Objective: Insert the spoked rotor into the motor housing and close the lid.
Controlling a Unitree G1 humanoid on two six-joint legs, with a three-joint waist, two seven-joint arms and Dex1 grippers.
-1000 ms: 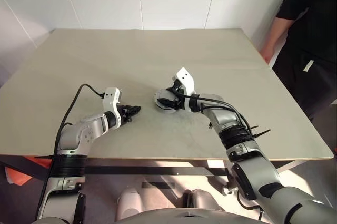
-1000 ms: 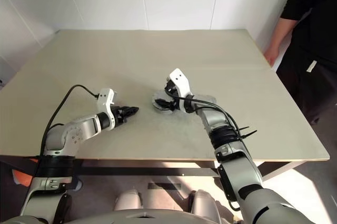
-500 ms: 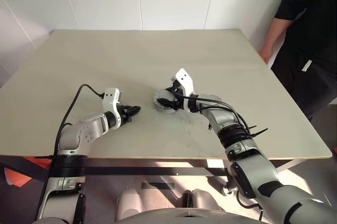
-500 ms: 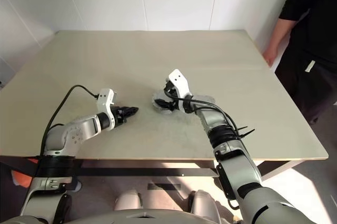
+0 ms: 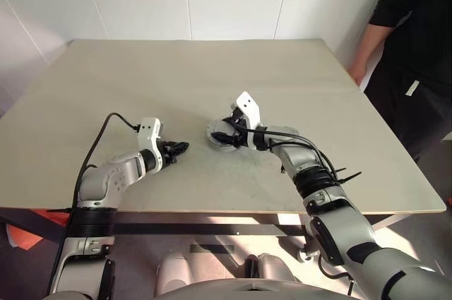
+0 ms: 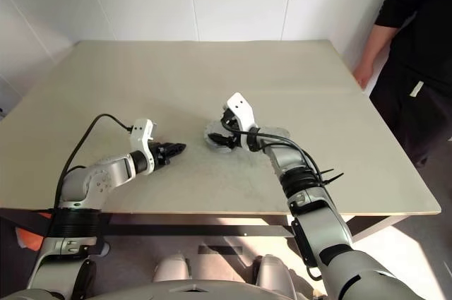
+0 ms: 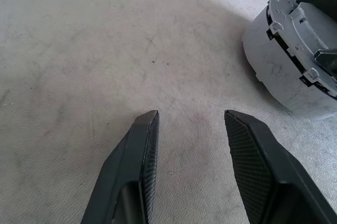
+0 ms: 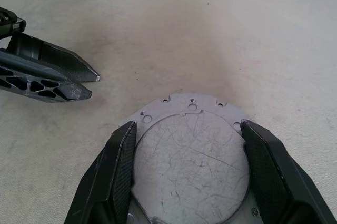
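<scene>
The motor housing (image 7: pixel 274 71), a squat pale grey cylinder, stands near the middle of the table (image 5: pixel 212 74). On top of it lies the lid (image 8: pixel 189 155), a flat grey disc with small holes around its rim. My right gripper (image 8: pixel 188 125) reaches over it from the right, its two black fingers pressed on opposite sides of the lid's raised round part. A short way to the left, my left gripper (image 7: pixel 192 114) rests low over the bare table, pointing at the housing, open and holding nothing. The spoked rotor is hidden.
A person in black (image 5: pixel 413 46) stands at the table's far right, one hand (image 5: pixel 355 70) near that edge. Bare tabletop stretches behind and to both sides of the housing. White walls rise behind the table.
</scene>
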